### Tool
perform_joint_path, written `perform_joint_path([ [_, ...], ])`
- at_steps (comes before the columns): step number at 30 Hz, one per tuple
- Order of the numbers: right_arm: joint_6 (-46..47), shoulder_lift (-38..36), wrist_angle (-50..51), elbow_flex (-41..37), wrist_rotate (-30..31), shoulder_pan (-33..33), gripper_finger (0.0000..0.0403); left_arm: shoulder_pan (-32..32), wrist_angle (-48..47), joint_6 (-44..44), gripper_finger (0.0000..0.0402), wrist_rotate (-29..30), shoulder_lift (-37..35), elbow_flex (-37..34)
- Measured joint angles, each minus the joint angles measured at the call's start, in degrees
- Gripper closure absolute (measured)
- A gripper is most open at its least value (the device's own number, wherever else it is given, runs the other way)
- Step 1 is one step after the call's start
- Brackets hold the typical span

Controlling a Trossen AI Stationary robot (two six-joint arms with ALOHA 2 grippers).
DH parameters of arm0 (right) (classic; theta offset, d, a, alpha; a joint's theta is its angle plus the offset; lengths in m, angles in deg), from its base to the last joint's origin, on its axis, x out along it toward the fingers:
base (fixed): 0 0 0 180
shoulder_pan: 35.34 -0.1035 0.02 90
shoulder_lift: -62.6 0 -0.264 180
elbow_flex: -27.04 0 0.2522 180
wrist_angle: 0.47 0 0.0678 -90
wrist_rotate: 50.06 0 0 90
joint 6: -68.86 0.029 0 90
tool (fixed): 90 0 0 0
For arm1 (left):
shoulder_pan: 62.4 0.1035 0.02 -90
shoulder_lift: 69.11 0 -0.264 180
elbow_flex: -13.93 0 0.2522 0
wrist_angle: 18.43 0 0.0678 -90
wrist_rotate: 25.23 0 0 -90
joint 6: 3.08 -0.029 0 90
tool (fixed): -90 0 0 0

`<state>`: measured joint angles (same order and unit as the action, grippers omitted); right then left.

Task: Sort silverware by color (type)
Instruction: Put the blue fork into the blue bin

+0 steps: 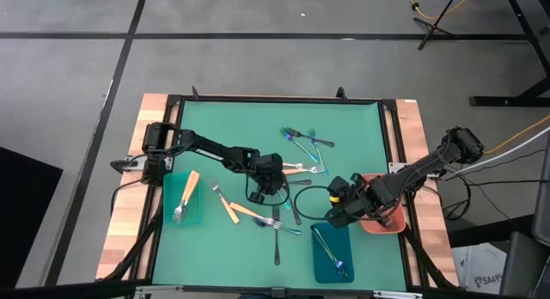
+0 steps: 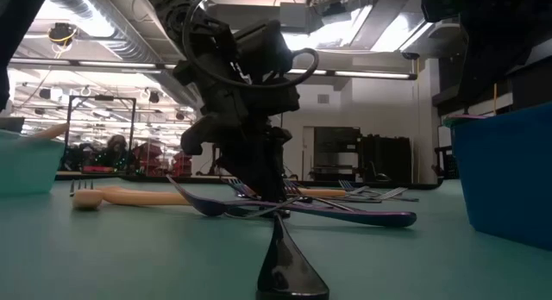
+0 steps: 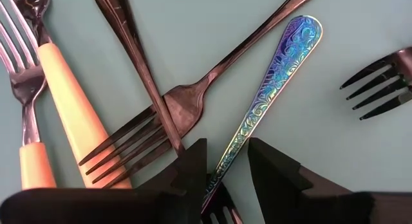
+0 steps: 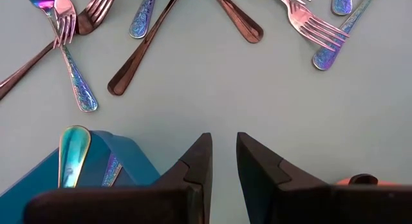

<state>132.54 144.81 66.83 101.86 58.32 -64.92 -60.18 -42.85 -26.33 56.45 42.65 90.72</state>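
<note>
Three trays on the green mat [image 1: 361,127]. Teal tray [image 1: 183,206] at the left edge holding orange-handled pieces [image 1: 186,194], count unclear. Blue tray [image 1: 332,252] near the front with an iridescent utensil [image 1: 329,250] inside, seen too in the right wrist view beside a second patterned handle. Salmon tray [image 1: 383,220] at the right, largely covered by the right arm, contents not readable.

Remaining silverware [image 1: 273,211] loose on the mat: a crossed cluster at centre, another group [image 1: 306,144] farther back.

Left gripper [image 3: 226,166] low over the central cluster, fingers parted astride an iridescent fork's handle [image 3: 277,82], pads not clearly pressing it. Dark fork [image 3: 161,121] and orange handles [image 3: 71,108] alongside, partly cut off.

Right gripper [image 4: 223,159] poised over bare mat between blue and salmon trays, fingers narrowly apart, holding nothing.

Low view only slightly blocked by a dark handle [image 2: 291,270] up close.
</note>
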Motion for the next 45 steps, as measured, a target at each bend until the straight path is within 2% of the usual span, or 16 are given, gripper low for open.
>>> perform_joint_path([
  [11, 0.0, 0.0, 0.0, 0.0, 0.0, 0.0, 0.0340, 0.0, -1.1, -1.3, 0.0298, 0.0, 0.0, 0.0],
  [25, 0.0, 0.0, 0.0, 0.0, 0.0, 0.0, 0.0340, -0.1, -1.4, -1.6, 0.0372, -0.2, 0.0, 0.0],
  [29, 0.0, 0.0, 0.0, 0.0, 0.0, 0.0, 0.0340, -0.1, -1.4, -4.1, 0.0388, -0.1, 0.0, 0.0],
  [45, 0.0, 0.0, 0.0, 0.0, 0.1, 0.0, 0.0340, -0.5, 0.3, -2.8, 0.0390, 0.0, -0.2, -0.1],
])
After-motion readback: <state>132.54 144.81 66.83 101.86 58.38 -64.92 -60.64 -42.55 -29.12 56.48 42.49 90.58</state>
